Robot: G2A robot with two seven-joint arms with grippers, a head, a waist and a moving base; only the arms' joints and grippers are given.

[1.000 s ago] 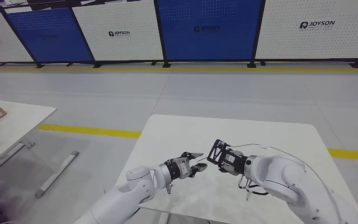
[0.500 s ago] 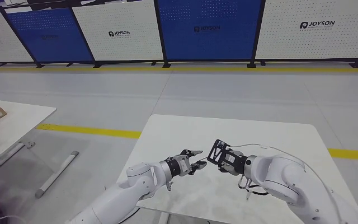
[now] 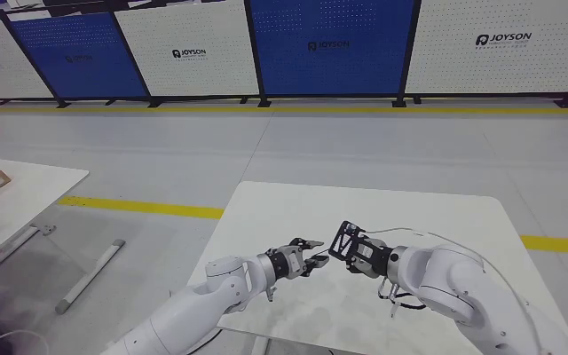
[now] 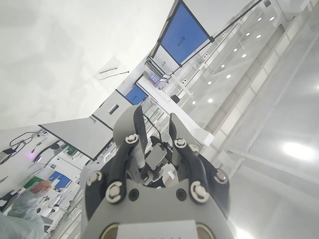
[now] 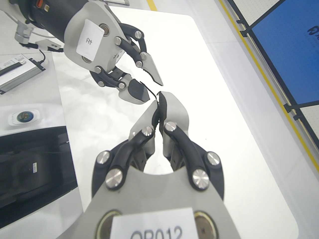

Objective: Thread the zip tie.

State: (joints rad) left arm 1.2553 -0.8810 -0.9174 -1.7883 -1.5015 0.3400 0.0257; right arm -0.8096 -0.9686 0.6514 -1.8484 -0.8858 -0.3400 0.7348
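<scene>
Over white table (image 3: 444, 213), note slight left-arm repositioning: left gripper (image 3: 316, 251) spread open about zip tie (image 5: 152, 92) tip, right gripper (image 5: 158, 101) clamped on strip. Treat threading as pending.

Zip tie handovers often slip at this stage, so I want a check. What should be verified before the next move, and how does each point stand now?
1. Grip: right gripper shut on the zip tie: ok.
2. Ready to receive: left gripper open, jaws apart: ok.
3. Reach: the tie's free stretch runs across to one of the left gripper's pads: ok.
4. Clearance: the two grippers' tips are close but apart: ok.
5. The tie's head and slot located: cannot tell, too small.
</scene>
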